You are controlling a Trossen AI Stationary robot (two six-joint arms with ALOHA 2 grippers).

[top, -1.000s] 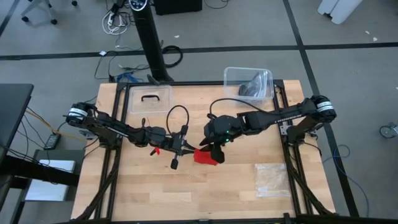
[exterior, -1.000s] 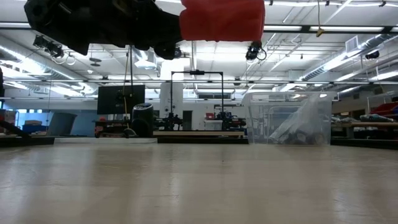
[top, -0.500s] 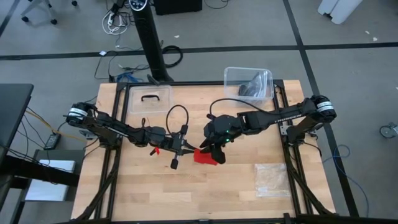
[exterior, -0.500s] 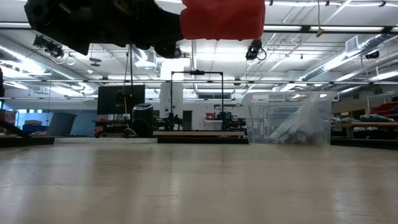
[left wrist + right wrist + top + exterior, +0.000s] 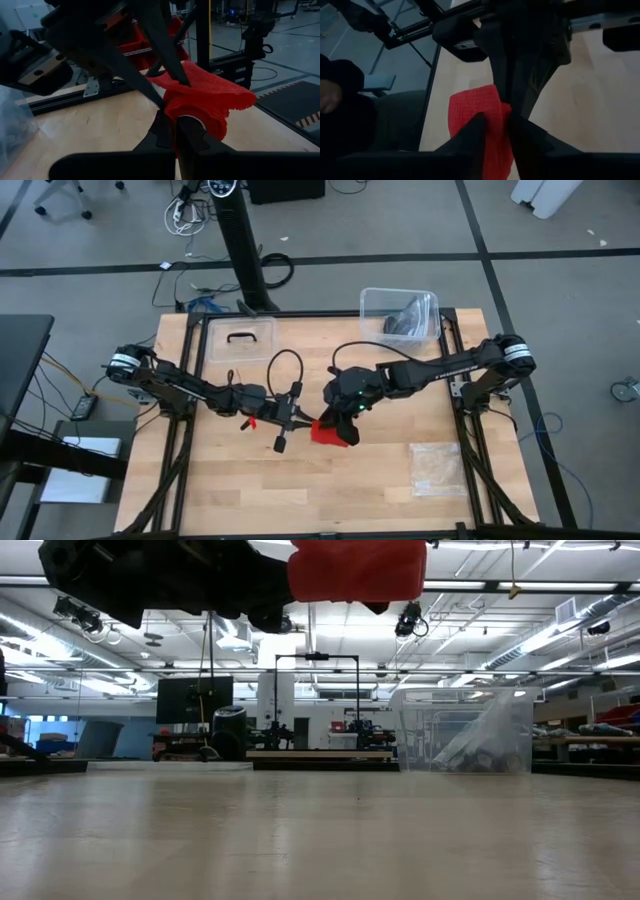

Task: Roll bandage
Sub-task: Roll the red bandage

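Comparing this moment with the one just before, you find the bandage (image 5: pixel 331 430) in the same place: lifted clear of the table (image 5: pixel 240 500) near its centre, partly wound into a stubby roll with a loose flap. What has changed is the right gripper (image 5: pixel 344 423): its arm has shifted slightly toward the roll, and its fingers have drawn in to pinch the red fabric, as the right wrist view shows. The left gripper (image 5: pixel 300 421) stays fully closed on the roll's other end. Judge this as a regrasp between winding turns; rolling is unfinished.

Count:
- one bandage
- two grippers, both gripping it
- one clear bin (image 5: pixel 398 315)
- one plastic bag (image 5: pixel 437 467)
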